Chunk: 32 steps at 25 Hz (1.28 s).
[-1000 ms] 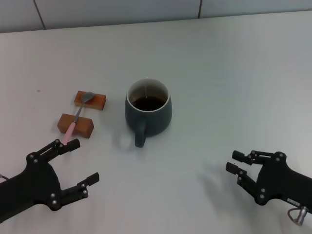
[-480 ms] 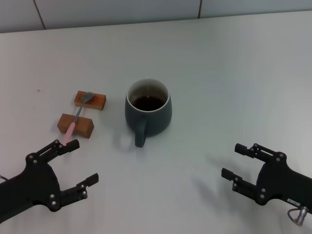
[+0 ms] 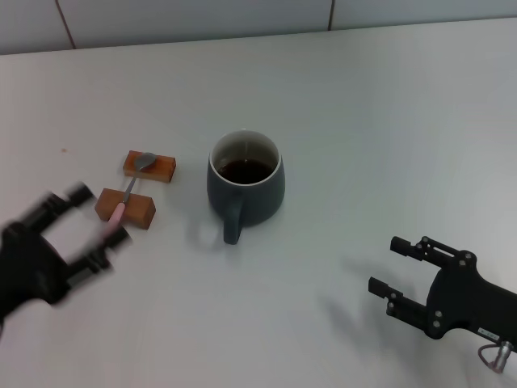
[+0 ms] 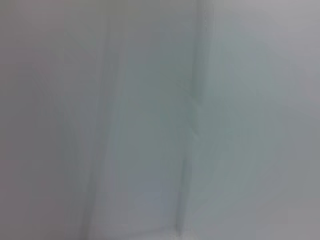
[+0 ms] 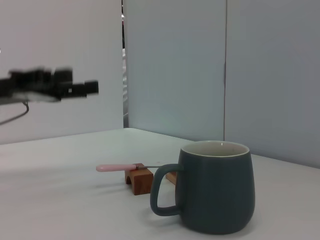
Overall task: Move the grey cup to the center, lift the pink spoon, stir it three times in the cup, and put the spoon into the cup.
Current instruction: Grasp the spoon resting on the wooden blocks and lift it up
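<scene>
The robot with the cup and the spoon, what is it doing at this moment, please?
Nothing is held yet. The grey cup stands on the white table, with dark liquid inside and its handle toward the robot. The pink spoon lies across two wooden blocks to the cup's left. The left gripper, jaws open, is in motion close to the spoon's handle end. The right gripper waits open, low at the right, away from the cup.

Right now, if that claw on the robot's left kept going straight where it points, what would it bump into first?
Probably the wall panels, after passing over the pink spoon lying across the two wooden blocks. The open left gripper points over its handle end, well above the table.
</scene>
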Each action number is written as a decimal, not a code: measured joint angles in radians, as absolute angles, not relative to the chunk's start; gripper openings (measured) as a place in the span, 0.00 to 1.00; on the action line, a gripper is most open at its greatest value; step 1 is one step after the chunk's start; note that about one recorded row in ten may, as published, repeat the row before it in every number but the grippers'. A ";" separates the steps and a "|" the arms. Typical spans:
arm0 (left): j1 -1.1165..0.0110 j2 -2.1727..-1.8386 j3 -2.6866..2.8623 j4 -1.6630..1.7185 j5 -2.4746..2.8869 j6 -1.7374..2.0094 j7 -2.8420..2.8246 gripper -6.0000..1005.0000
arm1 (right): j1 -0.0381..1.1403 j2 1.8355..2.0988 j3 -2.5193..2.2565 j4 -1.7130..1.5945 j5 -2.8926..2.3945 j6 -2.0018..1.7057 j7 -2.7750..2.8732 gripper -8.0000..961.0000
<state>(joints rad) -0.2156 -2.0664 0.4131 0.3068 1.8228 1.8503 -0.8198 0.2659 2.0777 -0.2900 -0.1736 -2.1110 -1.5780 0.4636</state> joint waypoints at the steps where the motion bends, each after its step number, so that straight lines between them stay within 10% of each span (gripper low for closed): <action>1: -0.216 -2.066 0.367 0.285 1.799 1.866 -0.892 0.80 | 0.267 2.077 -0.290 -0.175 -2.111 -1.579 0.466 0.69; 32: -0.162 -2.066 0.172 0.103 1.769 1.565 -1.852 0.79 | 0.287 2.076 -0.287 -0.250 -2.111 -1.559 0.501 0.69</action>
<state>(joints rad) -0.1620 -2.0660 0.1719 0.1032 1.7686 1.5653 -1.8520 0.2872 2.0759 -0.2868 -0.2496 -2.1107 -1.5585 0.5009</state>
